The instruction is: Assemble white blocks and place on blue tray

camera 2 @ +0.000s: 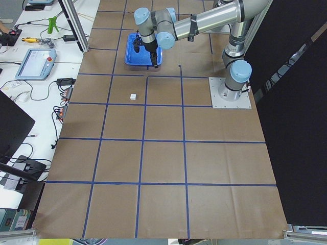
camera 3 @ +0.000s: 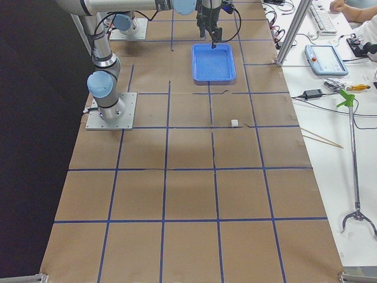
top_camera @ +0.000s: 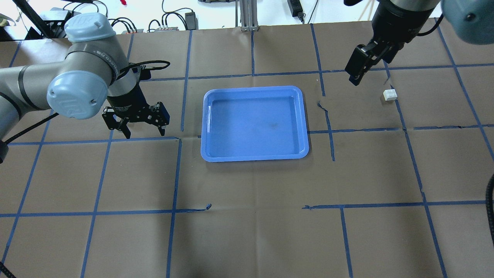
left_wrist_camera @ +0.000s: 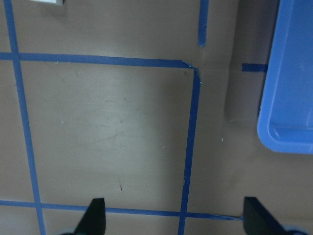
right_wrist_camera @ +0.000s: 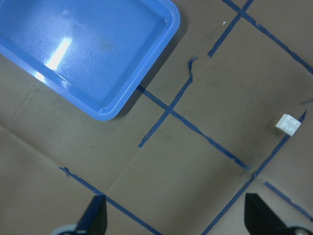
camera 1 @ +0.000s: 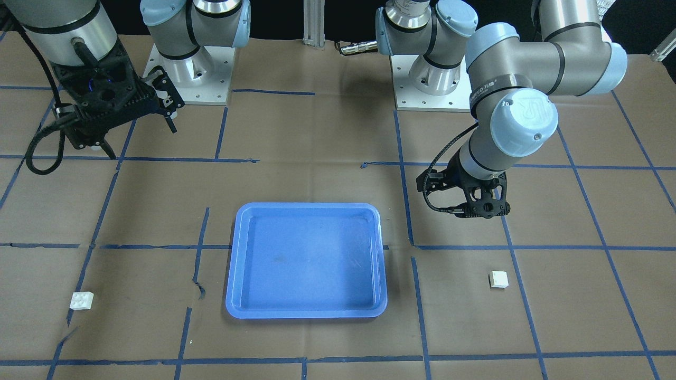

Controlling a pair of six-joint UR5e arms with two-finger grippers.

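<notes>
The blue tray [camera 1: 306, 311] lies empty mid-table; it also shows in the overhead view [top_camera: 254, 156]. One white block [camera 1: 498, 279] lies on the paper in front of my left gripper [camera 1: 483, 211], apart from it; only its corner [left_wrist_camera: 49, 1] shows in the left wrist view. The other white block [top_camera: 390, 94] lies right of the tray, near my right gripper [top_camera: 354, 79]; it also shows in the front view [camera 1: 81, 300] and the right wrist view [right_wrist_camera: 288, 124]. Both grippers hover open and empty, with the left fingers [left_wrist_camera: 95, 218] and right fingers [right_wrist_camera: 95, 218] spread wide.
Brown paper with a blue tape grid covers the table [top_camera: 247, 216]. The two arm bases [camera 1: 190, 74] stand at the robot's edge. The left arm's gripper [top_camera: 77, 92] hangs over the table left of the tray and hides the left block in the overhead view.
</notes>
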